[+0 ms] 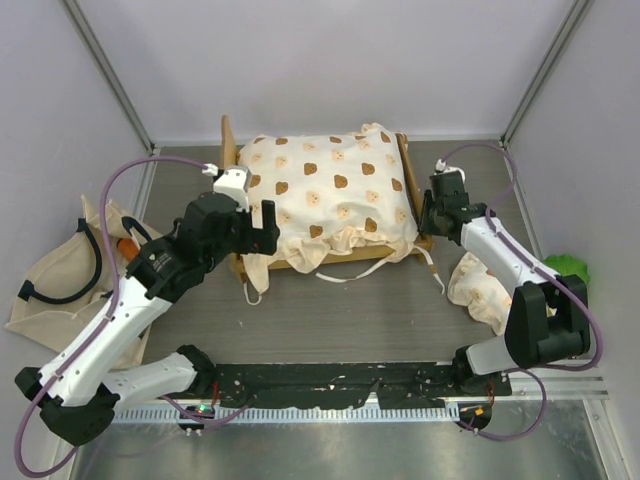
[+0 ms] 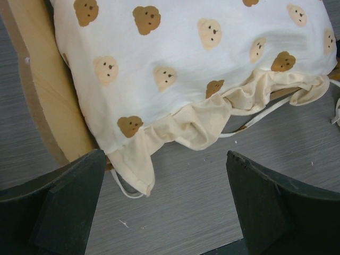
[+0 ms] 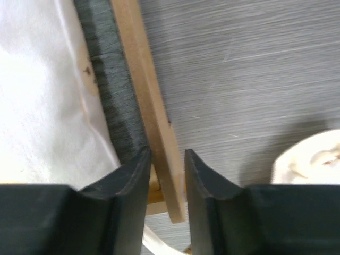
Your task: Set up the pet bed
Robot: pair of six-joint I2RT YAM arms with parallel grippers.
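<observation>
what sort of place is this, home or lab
Probably a robot lab cell: bare white walls with metal corner posts, left arm and right arm bolted to the table, staged pet bed.

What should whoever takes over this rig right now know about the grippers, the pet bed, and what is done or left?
Left gripper: open, empty, hovering by the bed's near left corner.
Right gripper: opening around the right wooden side rail of the pet bed.
Pet bed: mid-table, with the bear-print cushion lying on it. The frill and ties spill over the near edge onto the table.
Done: cushion is on the frame.
Left, probably: square up the bed, tidy frill and ties. A second bear-print fabric piece lies right of the bed; its purpose is unclear.
</observation>
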